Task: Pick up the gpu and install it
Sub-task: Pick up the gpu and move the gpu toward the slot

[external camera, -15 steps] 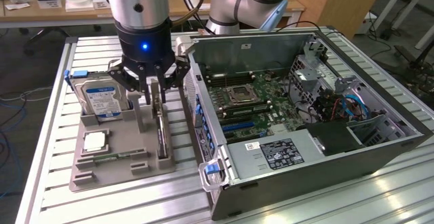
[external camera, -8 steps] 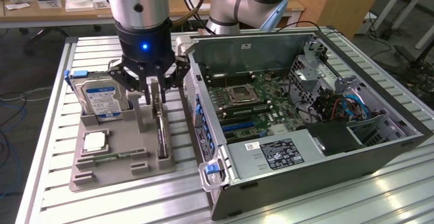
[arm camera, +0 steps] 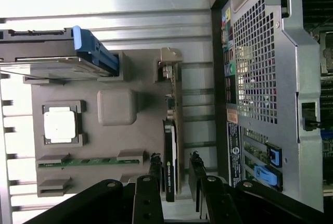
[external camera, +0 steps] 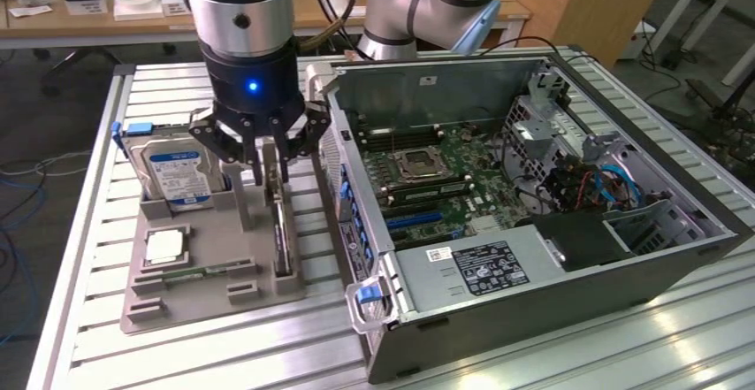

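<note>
On slatted metal table (external camera: 83, 337), toward the exterior view's left: grey moulded tray (external camera: 201, 300), parts sorted into separate pockets.

1. Hard drive (external camera: 177, 173): silver, blue-and-white label, upright in the tray's far pocket, blue clip (external camera: 140, 129) at one top corner.
2. Processor chip (external camera: 165, 247): square, pale, flat in a shallow pocket near the tray's middle.
3. Memory stick (external camera: 194, 272): narrow, green, flat in a slot just beside the chip.
4. Gpu (external camera: 282, 235): thin card on its long edge, seated in the slot along the tray's side nearest the computer case, silver bracket at its far end.
5. Claw (external camera: 269, 178): black, lowered over the gpu's upper edge. Half open, fingers (arm camera: 155, 169) one on each side of the card, a narrow gap visible at one of them. Not clamped.
6. Computer case (external camera: 472, 76): side panel off, lying just beside the tray on the exterior view's right. Green motherboard (external camera: 454, 173) inside, labelled power supply (external camera: 490, 268) at the near end, blue cables (external camera: 613, 182) at the far side.
</note>
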`<state>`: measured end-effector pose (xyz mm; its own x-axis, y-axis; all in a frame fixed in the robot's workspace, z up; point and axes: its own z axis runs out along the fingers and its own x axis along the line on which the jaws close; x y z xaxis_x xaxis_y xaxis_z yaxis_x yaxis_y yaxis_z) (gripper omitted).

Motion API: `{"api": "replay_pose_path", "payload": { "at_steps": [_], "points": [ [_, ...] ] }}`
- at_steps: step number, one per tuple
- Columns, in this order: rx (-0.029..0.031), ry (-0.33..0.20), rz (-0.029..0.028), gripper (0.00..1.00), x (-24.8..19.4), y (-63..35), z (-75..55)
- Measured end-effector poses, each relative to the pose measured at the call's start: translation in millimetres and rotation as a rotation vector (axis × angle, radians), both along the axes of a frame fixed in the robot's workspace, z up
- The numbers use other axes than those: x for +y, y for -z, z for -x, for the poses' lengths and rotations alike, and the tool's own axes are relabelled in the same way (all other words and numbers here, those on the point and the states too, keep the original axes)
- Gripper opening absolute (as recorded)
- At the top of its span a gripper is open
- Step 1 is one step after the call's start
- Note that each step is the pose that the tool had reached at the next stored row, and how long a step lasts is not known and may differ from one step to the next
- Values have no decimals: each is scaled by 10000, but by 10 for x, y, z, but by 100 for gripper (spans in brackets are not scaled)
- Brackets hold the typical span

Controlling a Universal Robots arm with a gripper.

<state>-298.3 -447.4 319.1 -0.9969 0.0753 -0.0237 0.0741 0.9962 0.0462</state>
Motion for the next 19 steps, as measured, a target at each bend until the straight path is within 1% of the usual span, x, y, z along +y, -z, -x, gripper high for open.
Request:
{"api": "replay_pose_path", "payload": {
  "at_steps": [13,19],
  "points": [
    [0,0,0,36,0,236,0],
    [1,1,1,36,0,247,0]
  ]
}}
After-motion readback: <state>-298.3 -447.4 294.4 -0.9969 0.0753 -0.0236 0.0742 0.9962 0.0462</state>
